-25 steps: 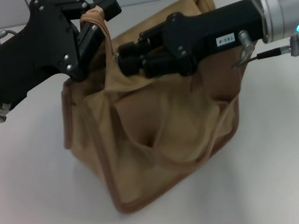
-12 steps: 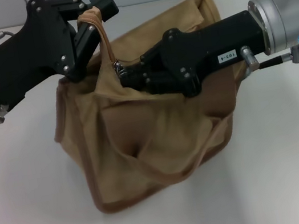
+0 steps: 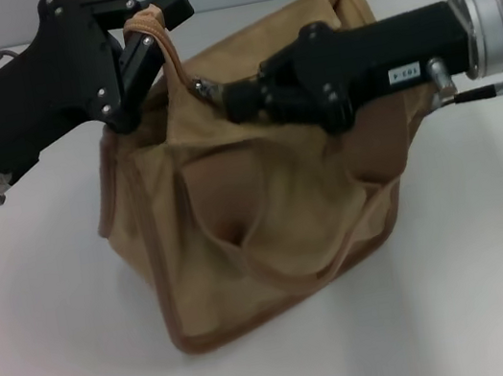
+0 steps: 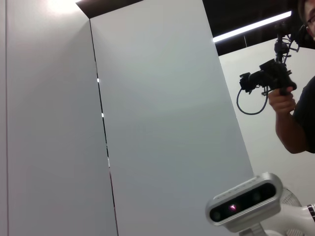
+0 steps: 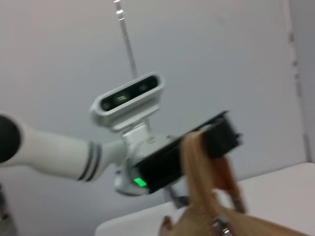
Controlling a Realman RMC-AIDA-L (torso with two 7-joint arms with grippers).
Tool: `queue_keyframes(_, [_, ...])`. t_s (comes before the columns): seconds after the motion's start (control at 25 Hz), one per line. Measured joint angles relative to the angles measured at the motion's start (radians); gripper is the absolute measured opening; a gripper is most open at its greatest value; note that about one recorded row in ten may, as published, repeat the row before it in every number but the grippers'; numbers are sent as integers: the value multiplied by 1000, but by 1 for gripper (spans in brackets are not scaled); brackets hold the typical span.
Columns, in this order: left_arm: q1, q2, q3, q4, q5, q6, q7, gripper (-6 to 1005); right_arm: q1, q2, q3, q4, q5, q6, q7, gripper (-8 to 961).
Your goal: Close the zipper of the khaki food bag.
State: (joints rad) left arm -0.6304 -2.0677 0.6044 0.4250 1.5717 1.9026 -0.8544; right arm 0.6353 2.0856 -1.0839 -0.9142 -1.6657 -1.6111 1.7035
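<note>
left gripper point(image 3: 147, 23) clamps zipper end above bag point(image 3: 266, 215) | right gripper point(image 3: 215, 94) pinches zipper pull point(image 3: 201, 86) at bag's top | bag contents hidden

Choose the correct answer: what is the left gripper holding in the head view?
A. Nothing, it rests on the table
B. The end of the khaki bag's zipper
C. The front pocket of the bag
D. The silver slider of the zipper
B. The left gripper is shut on the tan end of the zipper and holds it up above the khaki food bag, while the right gripper is at the bag's top edge.
</note>
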Motion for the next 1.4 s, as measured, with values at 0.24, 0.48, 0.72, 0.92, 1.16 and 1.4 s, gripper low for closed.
queue_keyframes(0.24, [2, 2, -1, 0, -17, -4, -1, 1, -34, -7, 27, -34, -66, 134, 122, 2])
queue_keyframes(0.48, [3, 4, -6, 0, -28, -15, -1, 0, -86, -10, 219, -67, -152, 126, 168, 1])
queue_keyframes(0.72, [1, 6, -41, 0, -30, -61, 0, 1, -125, -8, 371, -77, -181, 152, 203, 0])
queue_keyframes(0.92, [-9, 6, -56, 0, -38, -126, -2, 1, -170, -15, 434, -19, -17, 38, 82, 8])
queue_keyframes(1.16, [-21, 6, -56, 0, -70, -200, -28, 1, -194, -31, 440, 54, 72, -98, -33, 82])
queue_keyframes(1.4, [-28, 8, -56, 7, -79, -273, -85, 0, -197, -44, 422, 133, 43, -225, -193, 201])
